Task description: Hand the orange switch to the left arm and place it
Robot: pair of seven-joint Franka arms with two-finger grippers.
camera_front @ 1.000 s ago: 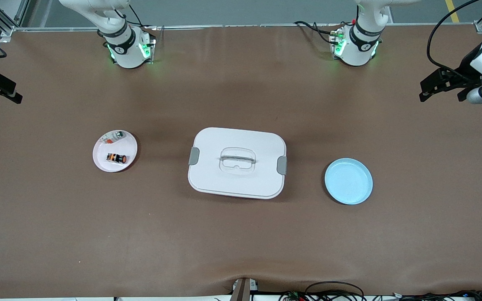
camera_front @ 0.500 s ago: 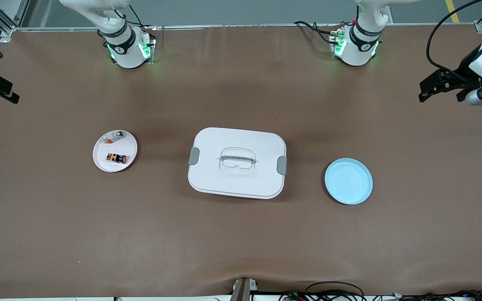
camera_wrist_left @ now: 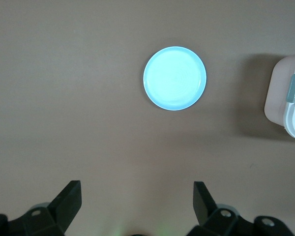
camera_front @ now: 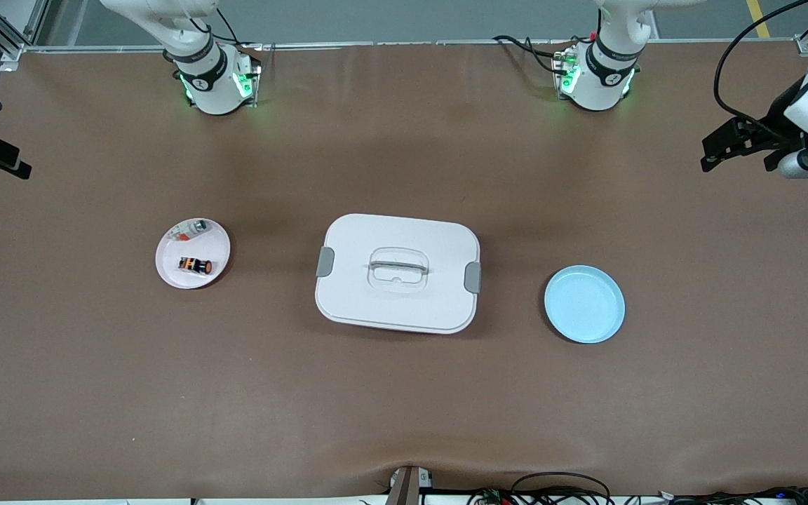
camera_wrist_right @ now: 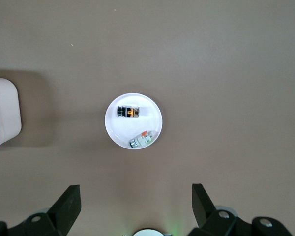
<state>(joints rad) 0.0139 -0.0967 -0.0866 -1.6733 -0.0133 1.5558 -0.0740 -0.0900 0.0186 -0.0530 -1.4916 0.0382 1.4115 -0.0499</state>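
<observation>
Orange-faced black switch is lying on the pink round plate beside a white-grey part — easily mistaken; the right hand and left hand are hanging spread wide, and the white latched box is standing clear of both mid-counter.

The box stands mid-table, the one tall obstacle between the pink plate toward the right arm's end and the blue plate toward the left arm's end; seen from the front camera, bare brown table runs wide at the box's 6 and 12 o'clock; open gaps part it from both plates.
</observation>
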